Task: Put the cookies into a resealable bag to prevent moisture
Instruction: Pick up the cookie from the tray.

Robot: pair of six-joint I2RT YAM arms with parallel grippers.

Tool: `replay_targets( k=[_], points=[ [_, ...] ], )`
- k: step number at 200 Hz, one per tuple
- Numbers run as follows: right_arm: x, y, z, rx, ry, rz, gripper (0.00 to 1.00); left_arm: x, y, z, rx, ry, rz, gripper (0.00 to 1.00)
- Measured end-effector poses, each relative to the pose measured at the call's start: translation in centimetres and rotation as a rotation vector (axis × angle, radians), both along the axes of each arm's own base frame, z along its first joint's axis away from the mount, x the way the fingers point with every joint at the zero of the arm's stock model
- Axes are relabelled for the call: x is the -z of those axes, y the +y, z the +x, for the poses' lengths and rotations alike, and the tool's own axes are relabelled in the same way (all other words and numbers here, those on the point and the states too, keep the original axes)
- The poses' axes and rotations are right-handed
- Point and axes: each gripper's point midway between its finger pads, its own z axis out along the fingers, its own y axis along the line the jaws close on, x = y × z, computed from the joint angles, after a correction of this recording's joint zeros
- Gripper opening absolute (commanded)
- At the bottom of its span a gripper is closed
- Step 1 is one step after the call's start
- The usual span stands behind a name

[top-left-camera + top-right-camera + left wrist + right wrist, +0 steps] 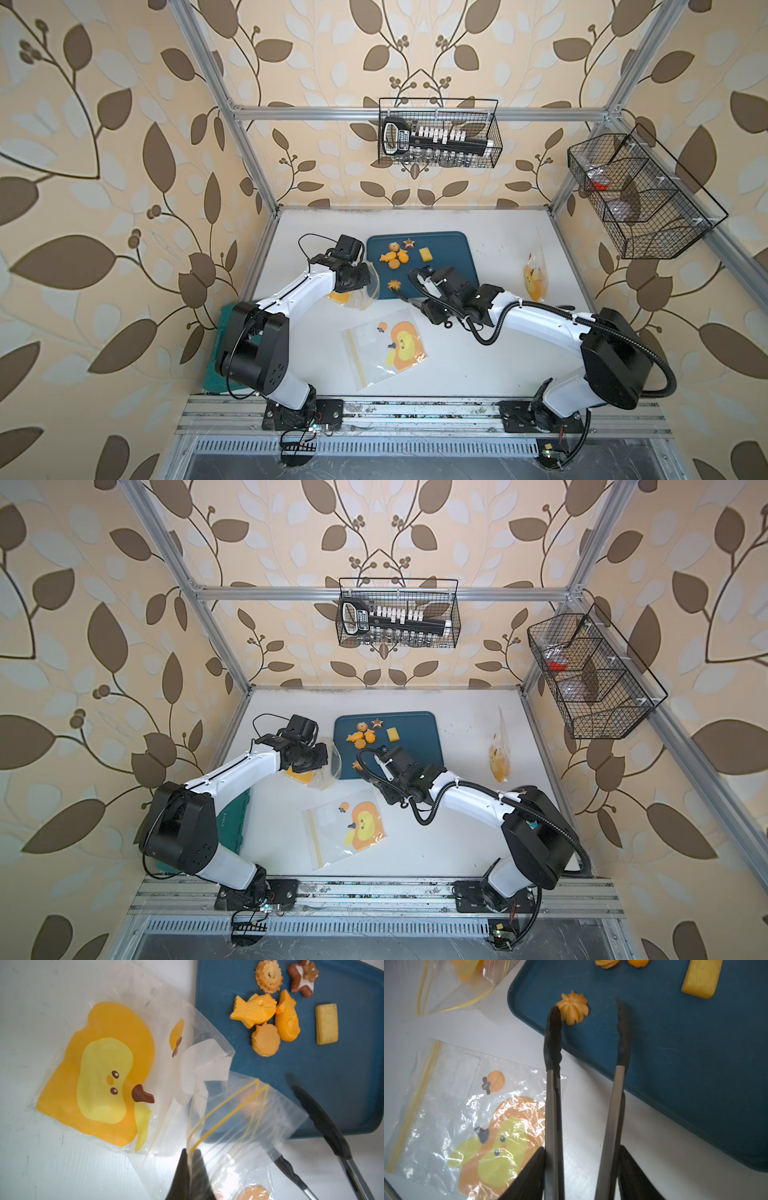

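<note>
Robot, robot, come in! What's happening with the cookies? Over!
Left gripper shut on rim of clear yellow-sealed plastic bag, mouth open. Right gripper clamps black-tipped metal tongs, tips open by orange swirl cookie on blue tray. Nothing between cookie and bag.

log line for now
left end effector: pinching clear zip bag; right end effector: gripping black-tipped steel tongs; tongs: open by swirled orange cookie on blue tray

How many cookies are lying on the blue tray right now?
7. Six cluster at the tray's far side: ring cookie, brown star, two fish, round cookie, yellow rectangle. A swirl cookie sits alone by the tongs' tips. The right arm may hide more.
</note>
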Motion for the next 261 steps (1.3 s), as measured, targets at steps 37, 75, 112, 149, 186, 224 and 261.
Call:
replay_targets(
  k=[37, 75, 112, 149, 186, 224, 261],
  points=[
    [-0.1, 1.7, 0.9, 0.005, 0.019, 0.049, 0.54, 0.0, 0.0, 0.0, 0.0, -0.001, -0.001, 0.0],
    [1.0, 2.0, 1.0, 0.011, 0.054, 0.04, 0.53, 0.0, 0.0, 0.0, 0.0, -0.001, -0.001, 0.0],
    [1.5, 2.2, 1.2, 0.022, 0.069, 0.034, 0.4, 0.0, -0.1, 0.0, 0.001, 0.0, -0.003, 0.0],
    [1.0, 2.1, 1.3, 0.031, 0.058, 0.04, 0.35, 0.0, -0.1, 0.0, 0.003, 0.001, -0.005, 0.0],
    [-2.3, 0.6, 1.1, 0.064, -0.037, 0.077, 0.32, -0.3, -0.4, 0.2, 0.011, 0.004, -0.017, 0.0],
    [-5.4, -0.2, 0.8, 0.068, -0.121, 0.133, 0.32, -0.3, -1.2, 1.2, 0.023, 0.019, -0.035, 0.0],
    [-5.9, 0.1, -0.1, 0.021, -0.131, 0.179, 0.32, 0.7, -2.2, 2.4, 0.037, 0.063, -0.052, 0.0]
  ],
)
